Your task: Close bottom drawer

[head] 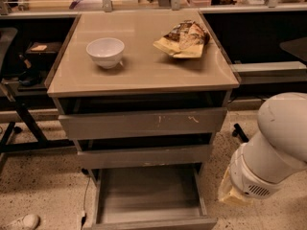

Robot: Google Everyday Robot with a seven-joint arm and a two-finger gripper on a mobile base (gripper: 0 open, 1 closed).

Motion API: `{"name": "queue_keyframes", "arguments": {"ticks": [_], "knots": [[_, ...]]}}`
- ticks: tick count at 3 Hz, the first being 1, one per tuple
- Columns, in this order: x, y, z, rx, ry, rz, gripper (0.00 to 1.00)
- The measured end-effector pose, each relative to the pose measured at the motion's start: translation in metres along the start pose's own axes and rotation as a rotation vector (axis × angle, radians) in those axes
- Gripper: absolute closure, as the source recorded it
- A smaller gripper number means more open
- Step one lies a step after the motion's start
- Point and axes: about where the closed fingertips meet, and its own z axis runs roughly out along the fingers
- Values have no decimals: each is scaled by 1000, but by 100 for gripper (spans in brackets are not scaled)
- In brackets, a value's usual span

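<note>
The bottom drawer [149,198] of the grey drawer unit [144,123] is pulled far out toward me, and its inside looks empty. Its front panel [153,223] is at the lower edge of the view. The two drawers above it, the top drawer [143,122] and the middle drawer [144,155], stick out only slightly. My white arm [273,147] hangs at the lower right, beside the open drawer and apart from it. My gripper is in view, at the arm's end.
On the unit's top are a white bowl [105,51] at the left and a crumpled snack bag [184,38] at the right. A chair base [19,123] stands at the left. A cable [85,200] runs on the speckled floor, and a white shoe [21,222] lies at the bottom left.
</note>
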Motion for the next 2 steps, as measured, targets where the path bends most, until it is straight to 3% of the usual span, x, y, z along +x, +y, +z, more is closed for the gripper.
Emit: {"name": "queue_keyframes", "arguments": {"ticks": [1,2], "knots": [[7,7,55,-76,-33,35,100],[12,14,143,-165,-40,63,100]]}}
